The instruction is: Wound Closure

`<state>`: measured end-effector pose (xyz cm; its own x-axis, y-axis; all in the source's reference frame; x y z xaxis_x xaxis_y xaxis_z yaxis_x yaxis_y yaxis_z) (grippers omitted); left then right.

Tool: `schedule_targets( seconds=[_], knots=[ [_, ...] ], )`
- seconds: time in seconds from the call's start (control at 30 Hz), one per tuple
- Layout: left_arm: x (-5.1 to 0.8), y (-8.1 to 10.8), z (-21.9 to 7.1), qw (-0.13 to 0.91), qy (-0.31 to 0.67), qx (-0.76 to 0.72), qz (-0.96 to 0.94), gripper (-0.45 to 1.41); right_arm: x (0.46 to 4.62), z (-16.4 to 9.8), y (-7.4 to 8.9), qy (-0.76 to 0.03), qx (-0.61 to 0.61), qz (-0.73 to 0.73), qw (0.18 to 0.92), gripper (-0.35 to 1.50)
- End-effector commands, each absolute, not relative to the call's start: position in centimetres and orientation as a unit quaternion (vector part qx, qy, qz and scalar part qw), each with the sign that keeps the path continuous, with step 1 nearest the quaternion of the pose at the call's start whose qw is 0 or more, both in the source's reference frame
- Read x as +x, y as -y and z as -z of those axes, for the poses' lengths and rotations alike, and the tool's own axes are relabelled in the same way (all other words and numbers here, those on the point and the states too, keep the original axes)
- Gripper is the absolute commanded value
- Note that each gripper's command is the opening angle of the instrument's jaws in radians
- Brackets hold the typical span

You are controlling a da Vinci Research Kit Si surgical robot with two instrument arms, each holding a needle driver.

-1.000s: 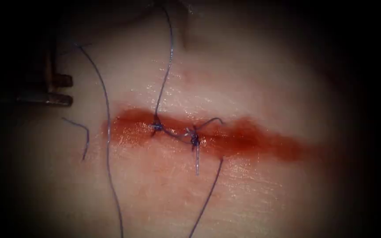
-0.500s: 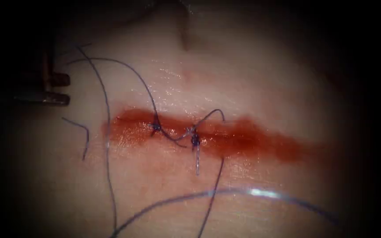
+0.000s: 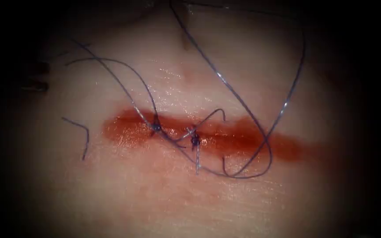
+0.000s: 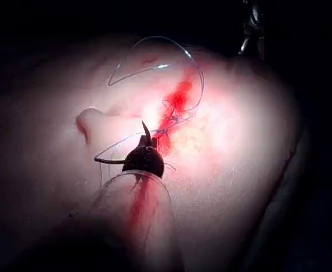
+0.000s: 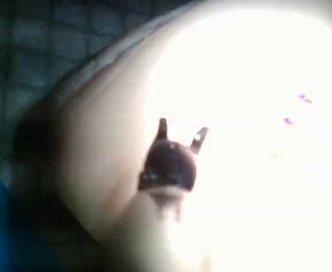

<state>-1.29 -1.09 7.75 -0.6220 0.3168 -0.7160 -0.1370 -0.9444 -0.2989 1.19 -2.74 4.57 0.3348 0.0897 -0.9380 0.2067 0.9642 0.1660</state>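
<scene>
- The thread (image 3: 243,103) crosses the tissue (image 3: 155,202) in long loose loops, barring the way over the cut (image 3: 252,143) at its middle and right.
- Two knots (image 3: 194,140) sit on the cut, a cut end of thread (image 3: 82,136) lying left of it.
- Bare tissue below the cut lies open.
- The left tool (image 3: 34,79) sits at the far left edge, well apart.

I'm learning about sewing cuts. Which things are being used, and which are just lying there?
For the job: the tissue, its cut, the long thread, two knots on the cut, the left tool, gripping the curved needle, and the right tool, open, gripping nothing.
Just lying about: a cut end of thread left of the cut; red fluid.
</scene>
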Motion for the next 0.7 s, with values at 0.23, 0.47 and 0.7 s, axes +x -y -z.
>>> schedule_targets(
  seconds=[0.23, 0.47, 0.7],
  knots=[
    [-1.35, 1.2, -7.8, 0.142, 0.104, -0.407, -0.896, -0.45, 1.86, -5.0, 2.6, -0.566, 0.057, 0.001, 0.822, 1.06],
    [-1.35, 1.2, -7.8, 0.144, 0.106, -0.406, -0.896, -0.45, 2.49, -5.7, 2.7, -0.522, -0.025, -0.032, 0.852, 1.04],
    [-1.40, 1.2, -7.8, 0.146, 0.108, -0.408, -0.895, -0.45, 2.60, -5.9, 2.5, -0.500, -0.065, -0.041, 0.863, 0.98]
  ],
)
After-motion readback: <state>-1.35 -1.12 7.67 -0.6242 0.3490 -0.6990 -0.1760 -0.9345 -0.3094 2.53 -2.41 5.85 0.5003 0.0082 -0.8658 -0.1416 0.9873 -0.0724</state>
